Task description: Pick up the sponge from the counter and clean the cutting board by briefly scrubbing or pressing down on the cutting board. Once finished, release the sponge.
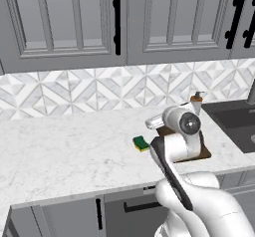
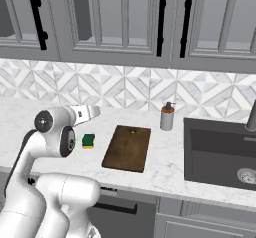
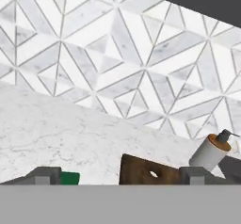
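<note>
The white arm rises from the base, bends at a dark-jointed elbow and reaches forward above the countertop. The claw points ahead and slightly down, its two fingertips spread wide apart, holding nothing.

cutting board: mostly covered by the arm at centre right of the left base view; only a dark sliver at the right and the near corner visible.
sponge: cut off at the bottom left of the hand view, just a green corner beside a fingertip.
soap dispenser: lower body hidden behind the arm, right of centre.
sink: cropped by the right edge of the right base view.
pincer: tips barely rising at the bottom; spread hard to judge.
bench: running off the left edge.
</note>
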Controlling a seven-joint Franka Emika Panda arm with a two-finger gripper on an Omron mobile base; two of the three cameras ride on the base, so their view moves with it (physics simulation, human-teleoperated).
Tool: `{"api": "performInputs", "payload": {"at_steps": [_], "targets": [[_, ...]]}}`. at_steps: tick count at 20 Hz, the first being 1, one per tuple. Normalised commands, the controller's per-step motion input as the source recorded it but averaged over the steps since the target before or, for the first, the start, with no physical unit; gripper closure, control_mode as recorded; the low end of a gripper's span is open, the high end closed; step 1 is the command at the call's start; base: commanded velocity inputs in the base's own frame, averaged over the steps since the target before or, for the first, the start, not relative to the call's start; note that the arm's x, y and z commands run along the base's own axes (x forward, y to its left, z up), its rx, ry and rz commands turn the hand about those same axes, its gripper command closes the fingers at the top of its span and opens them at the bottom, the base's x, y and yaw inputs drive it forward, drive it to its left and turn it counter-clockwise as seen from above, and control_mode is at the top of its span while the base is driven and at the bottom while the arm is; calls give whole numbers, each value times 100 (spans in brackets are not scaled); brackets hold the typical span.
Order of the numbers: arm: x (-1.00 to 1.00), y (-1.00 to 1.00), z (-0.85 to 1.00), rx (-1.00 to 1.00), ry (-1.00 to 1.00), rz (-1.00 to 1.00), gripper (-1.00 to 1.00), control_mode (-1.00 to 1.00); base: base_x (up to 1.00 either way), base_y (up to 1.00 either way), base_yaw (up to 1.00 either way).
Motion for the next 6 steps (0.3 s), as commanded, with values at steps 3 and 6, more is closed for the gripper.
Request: {"api": "performInputs", "payload": {"at_steps": [3, 6], "targets": [[-100, -41, 0, 0, -27, -12, -100, -100, 0, 0, 0], [-100, -31, -2, 0, -24, -9, -100, -100, 0, 0, 0]]}}
